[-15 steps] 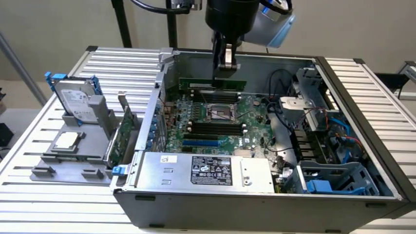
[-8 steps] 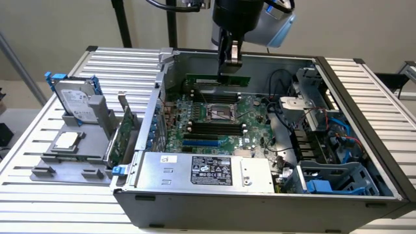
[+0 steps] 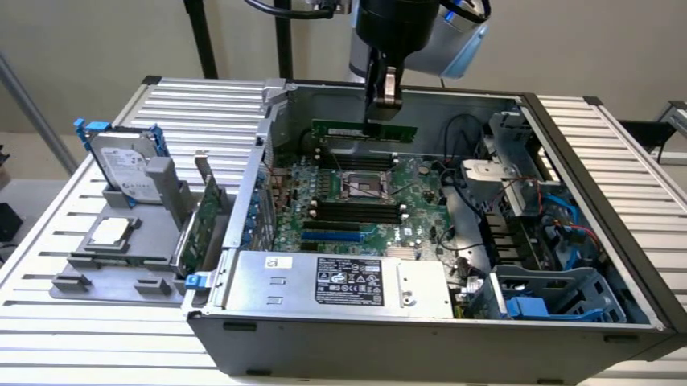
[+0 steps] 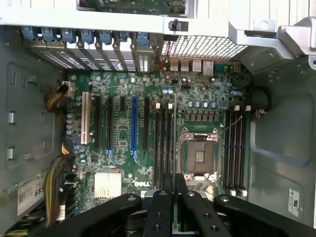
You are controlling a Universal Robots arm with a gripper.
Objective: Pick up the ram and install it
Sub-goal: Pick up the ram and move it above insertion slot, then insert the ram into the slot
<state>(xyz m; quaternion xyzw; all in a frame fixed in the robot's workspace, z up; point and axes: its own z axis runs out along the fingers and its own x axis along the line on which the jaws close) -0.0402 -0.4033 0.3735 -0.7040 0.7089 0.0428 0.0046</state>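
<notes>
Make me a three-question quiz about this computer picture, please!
1. Where does the hard drive stand?
A) on the grey holder beside the computer case
B) on the floor
C) on a chair

2. What colour is the ram?
A) red
B) green
C) white

3. What is the gripper doing?
A) open and empty
B) shut on a screwdriver
C) shut on the ram

Answers:
1 A: the drive stands upright in the holder, outside the case on the exterior view's left.
2 B: the long thin stick is a green board.
3 C: the gripper pinches the stick and holds it above the motherboard.
</notes>
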